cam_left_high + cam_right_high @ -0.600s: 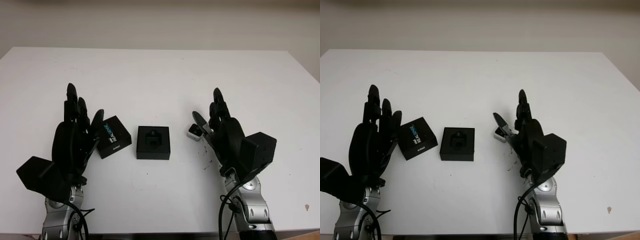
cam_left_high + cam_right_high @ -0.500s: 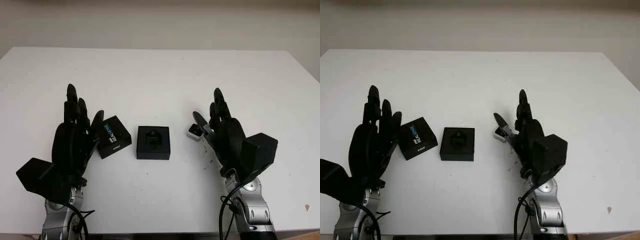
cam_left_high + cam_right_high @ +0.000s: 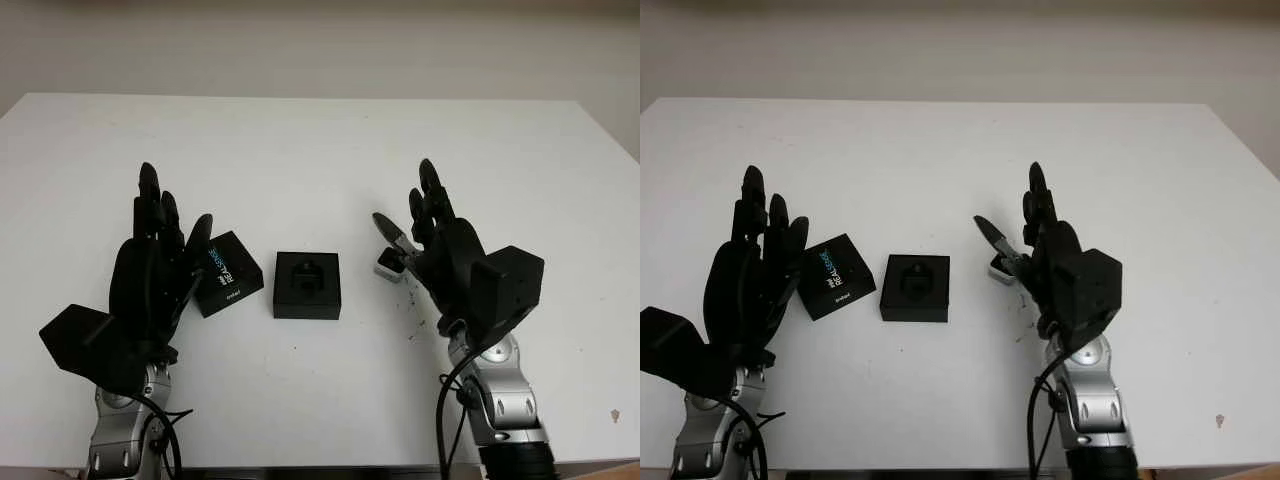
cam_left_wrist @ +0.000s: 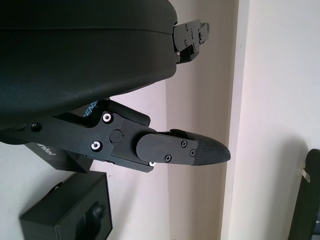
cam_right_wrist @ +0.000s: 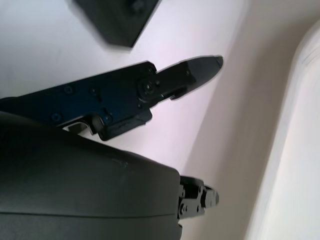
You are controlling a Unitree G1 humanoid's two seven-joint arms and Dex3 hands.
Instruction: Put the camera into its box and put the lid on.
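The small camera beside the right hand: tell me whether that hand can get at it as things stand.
Probably yes. The camera lies on the table right beside the open right hand, just under its thumb, with nothing between them. The box sits apart from it, out of the way.

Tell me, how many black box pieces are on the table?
2. The open box sits mid-table between the hands; its printed lid lies beside it, next to the left hand.

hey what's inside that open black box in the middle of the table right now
The open box holds a black insert with a round recess; no camera is in it. The small camera sits on the table beside the right hand. What lies under the insert is covered.
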